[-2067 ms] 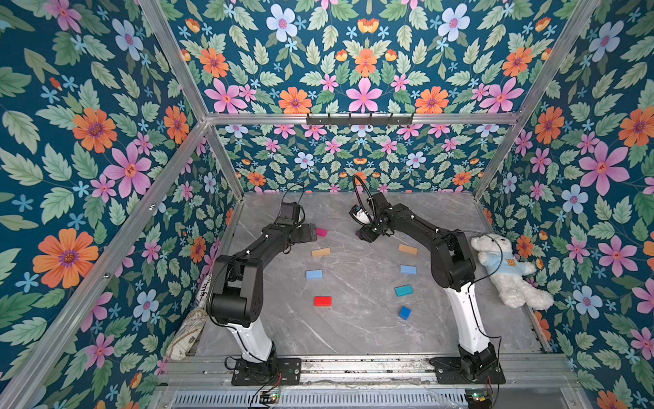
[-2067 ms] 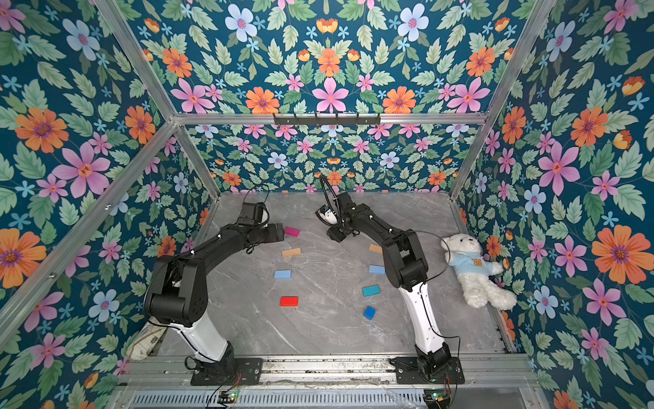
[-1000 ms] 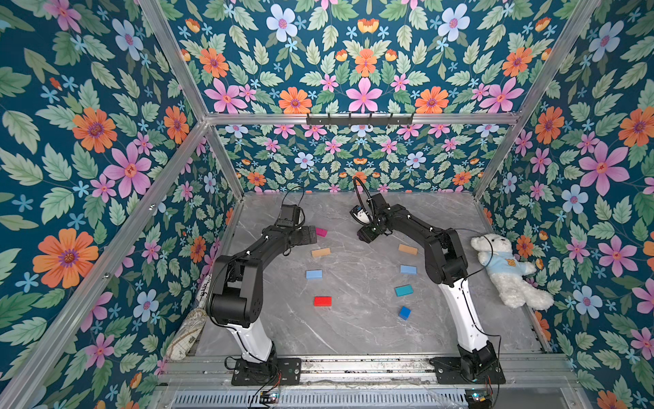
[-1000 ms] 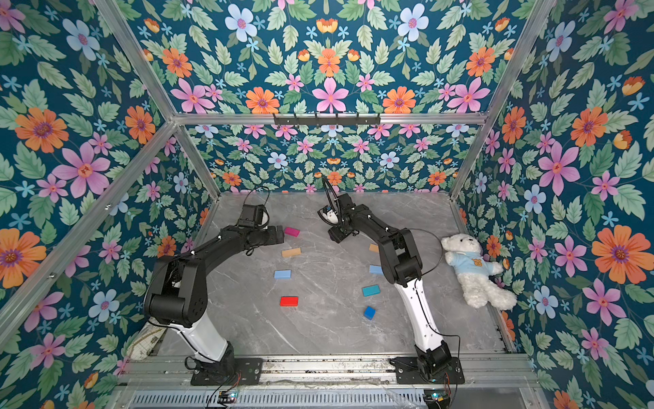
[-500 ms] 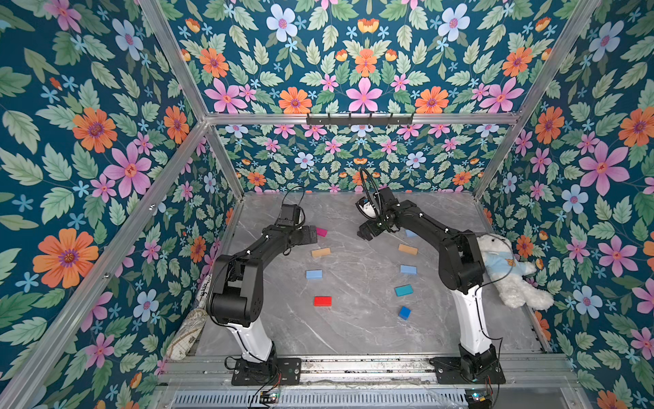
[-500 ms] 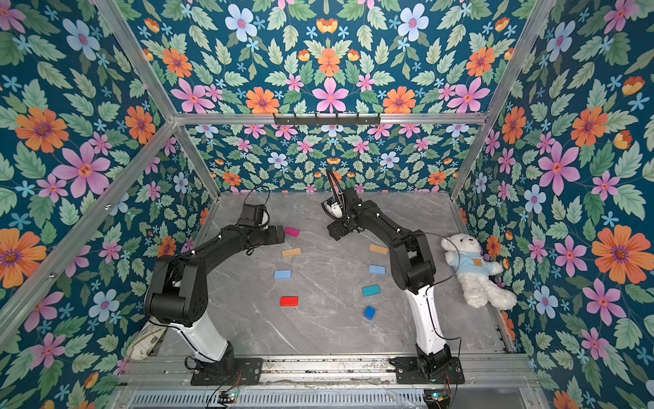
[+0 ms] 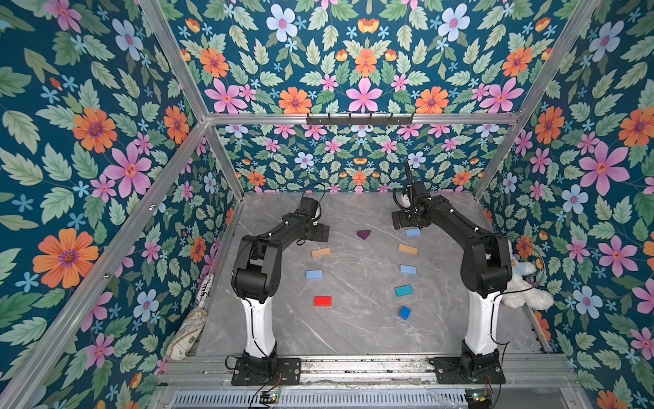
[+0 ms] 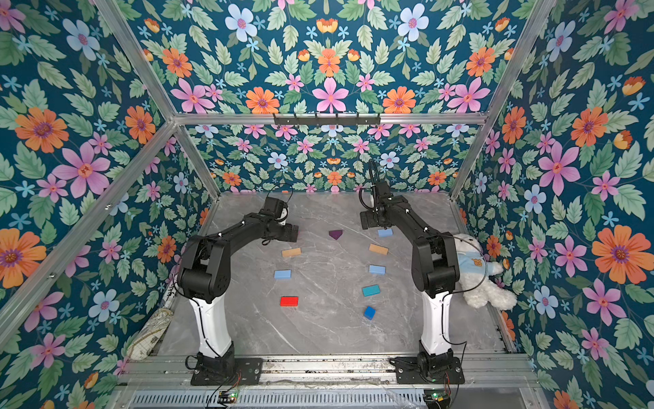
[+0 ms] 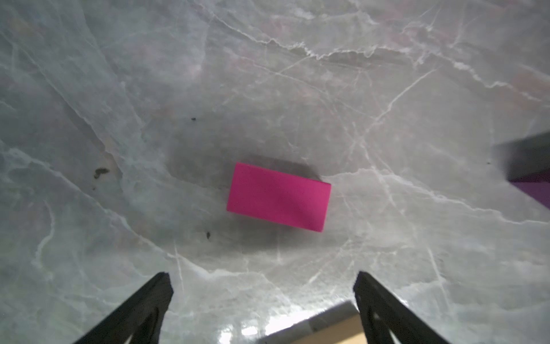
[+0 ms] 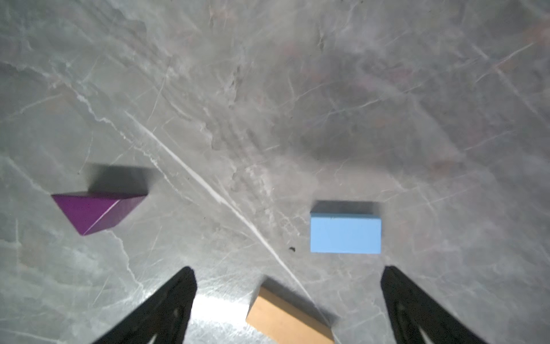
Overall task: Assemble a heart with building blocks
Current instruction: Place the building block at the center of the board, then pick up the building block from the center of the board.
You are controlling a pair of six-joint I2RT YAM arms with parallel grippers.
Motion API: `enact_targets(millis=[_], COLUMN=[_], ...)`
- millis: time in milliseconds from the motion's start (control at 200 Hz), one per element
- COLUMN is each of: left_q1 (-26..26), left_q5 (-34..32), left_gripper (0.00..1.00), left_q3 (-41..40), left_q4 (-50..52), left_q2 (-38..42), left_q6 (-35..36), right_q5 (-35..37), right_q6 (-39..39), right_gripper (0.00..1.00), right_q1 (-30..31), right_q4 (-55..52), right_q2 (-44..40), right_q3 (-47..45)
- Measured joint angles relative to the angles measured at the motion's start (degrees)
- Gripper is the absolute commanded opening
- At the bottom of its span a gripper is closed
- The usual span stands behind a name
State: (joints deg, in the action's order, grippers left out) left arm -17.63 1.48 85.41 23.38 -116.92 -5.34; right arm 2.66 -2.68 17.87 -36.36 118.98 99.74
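The building blocks lie flat and spaced apart in a loose heart outline on the marble table (image 7: 357, 318). A purple triangle (image 7: 363, 234) sits at the far middle and a blue block (image 7: 404, 312) near the front. Down the right side lie light blue (image 7: 413, 232), tan (image 7: 407, 249), light blue (image 7: 408, 270) and teal (image 7: 403, 290) blocks. Tan (image 7: 320, 252), light blue (image 7: 314, 274) and red (image 7: 322, 301) blocks lie on the left. My left gripper (image 9: 262, 280) hangs open over a magenta block (image 9: 279, 197). My right gripper (image 10: 288, 271) is open and empty, above the tan block (image 10: 285, 315), with the triangle (image 10: 98, 211) and a light blue block (image 10: 345, 233) ahead of it.
A white plush bear (image 8: 474, 272) leans against the right wall behind the right arm's base. A rolled cloth (image 7: 187, 333) lies along the left wall at the front. Flowered walls close in the table on three sides.
My right gripper has opened and drawn away to the right, uncovering the purple triangle on the table. The left arm has moved a little to the right and lower, still open.
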Motion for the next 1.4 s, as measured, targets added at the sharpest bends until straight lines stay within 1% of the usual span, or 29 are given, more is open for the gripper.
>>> enact_targets(millis=[195, 295, 705, 835, 930, 995, 1045, 1210, 1400], left_q1=[0.00, 0.00, 0.00, 0.00, 0.00, 0.00, -0.02, -0.04, -0.04], left_q5=[-0.90, -0.94, 0.07, 0.74, 1.03, 1.16, 1.27, 1.55, 1.95], left_gripper=[1.00, 1.00, 0.99, 0.92, 0.84, 0.77, 0.73, 0.65, 0.60], left_q3=[5.46, 7.63, 11.93, 12.87, 13.14, 13.20, 13.20, 12.70, 10.75], left_q4=[1.86, 2.47, 4.09, 4.09, 4.07, 4.02, 4.00, 3.85, 4.15], left_q2=[-4.48, -6.62, -11.08, -11.78, -12.04, -12.11, -12.11, -11.76, -10.34], left_q6=[2.36, 2.62, 3.72, 3.98, 4.26, 4.52, 4.87, 5.68, 5.95], right_q5=[2.27, 2.05, 2.25, 2.23, 2.23, 2.25, 2.23, 2.34, 3.21], right_q6=[-0.02, -0.04, -0.26, -0.26, -0.26, -0.26, -0.26, -0.24, -0.26], right_gripper=[0.99, 0.99, 0.99, 0.99, 0.99, 0.99, 0.99, 0.99, 0.99], right_q1=[-1.03, -1.11, -2.12, -2.21, -2.23, -2.23, -2.23, -2.25, -2.36], right_q4=[0.22, 0.37, 1.29, 1.40, 1.40, 1.46, 1.38, 1.38, 1.42], right_q2=[-0.07, -0.15, -0.39, -0.48, -0.48, -0.50, -0.50, -0.50, 0.35], right_q3=[-2.45, -3.43, -5.31, -5.75, -5.95, -6.14, -6.29, -6.38, -6.29])
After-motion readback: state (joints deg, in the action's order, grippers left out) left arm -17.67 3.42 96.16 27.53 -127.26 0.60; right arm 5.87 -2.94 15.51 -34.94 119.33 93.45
